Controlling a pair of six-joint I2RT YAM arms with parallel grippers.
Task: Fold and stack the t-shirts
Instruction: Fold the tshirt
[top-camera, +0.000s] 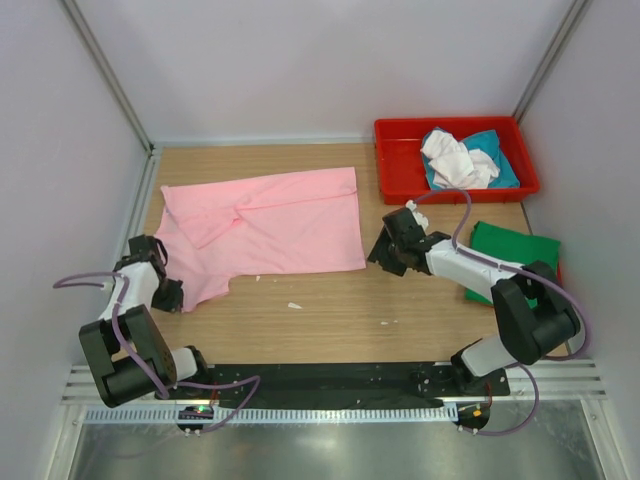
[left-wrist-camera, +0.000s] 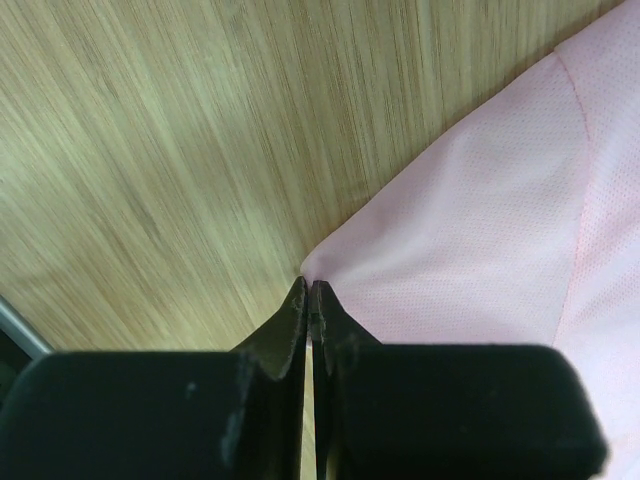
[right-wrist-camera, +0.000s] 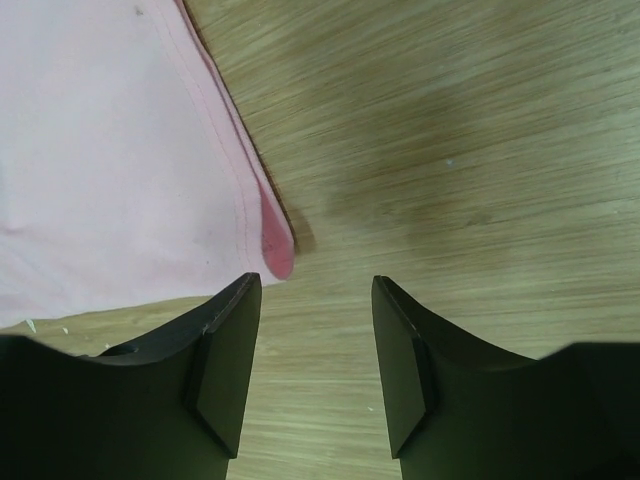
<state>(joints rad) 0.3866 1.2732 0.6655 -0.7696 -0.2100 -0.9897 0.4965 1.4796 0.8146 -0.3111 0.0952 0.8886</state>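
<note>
The light pink t-shirt (top-camera: 265, 220) lies spread on the wooden table, partly folded. My left gripper (top-camera: 168, 292) is at its near left corner. In the left wrist view (left-wrist-camera: 310, 285) the jaws are shut, with the tips pinching the very corner of the pink cloth (left-wrist-camera: 470, 250). My right gripper (top-camera: 382, 255) is low over the table just right of the shirt's near right corner. In the right wrist view (right-wrist-camera: 315, 285) it is open and empty, and the pink corner (right-wrist-camera: 275, 245) lies just ahead of the left finger. A dark green shirt (top-camera: 515, 250) lies folded at the right.
A red plastic tray (top-camera: 400, 178) stands at the back right and holds a crumpled white shirt (top-camera: 455, 160) on a teal one (top-camera: 490, 140). Small white scraps (top-camera: 293, 305) lie on the wood in front of the pink shirt. Grey walls close in the table on three sides.
</note>
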